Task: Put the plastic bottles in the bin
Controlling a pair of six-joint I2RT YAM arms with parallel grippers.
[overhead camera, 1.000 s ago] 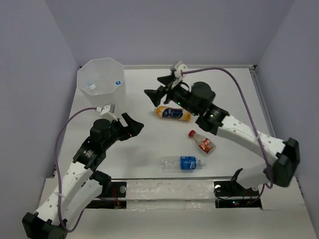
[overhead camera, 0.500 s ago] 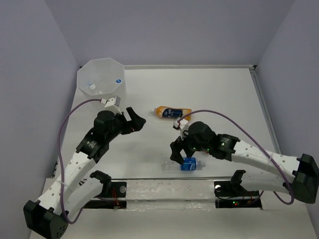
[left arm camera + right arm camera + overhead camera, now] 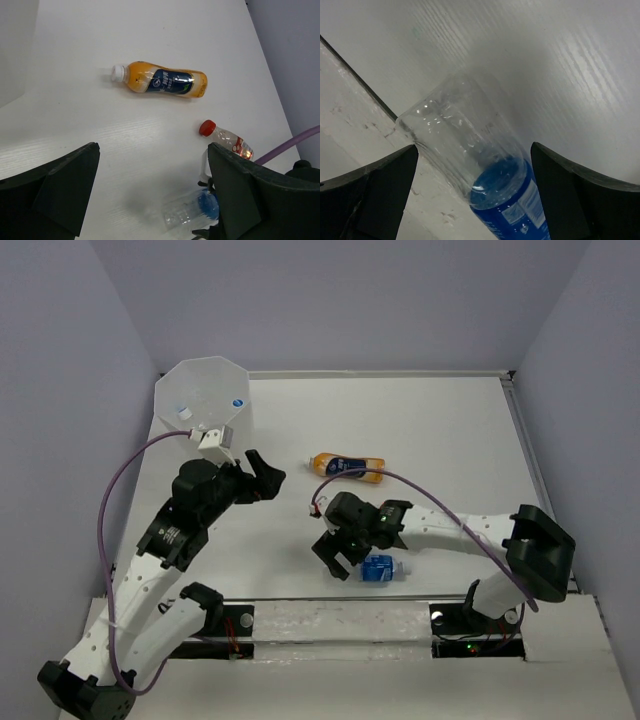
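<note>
At the 10 o'clock corner of the white counter (image 3: 450,440) stands the bin (image 3: 205,380), upright and in the same spot as a second ago, with a few small items showing through at its bottom.

The right arm has changed most. A second ago it reached to 12 o'clock, beside the orange bottle (image 3: 345,467); now it has swung back to 6 o'clock. The right claw (image 3: 345,558) sits low over the clear end of the blue-labelled bottle (image 3: 378,568). Its fingers have spread wider than before and stand on either side of the bottle without pinching it.

The left arm has pushed slightly towards 12 o'clock. The left claw (image 3: 265,477) is spread wide and empty, hanging just off the bin's 5 o'clock side.

All three bottles lie on their sides where they were. The orange one is near centre. The red-capped bottle (image 3: 227,140) lies between it and the blue-labelled one, under the right arm in the overhead view.
</note>
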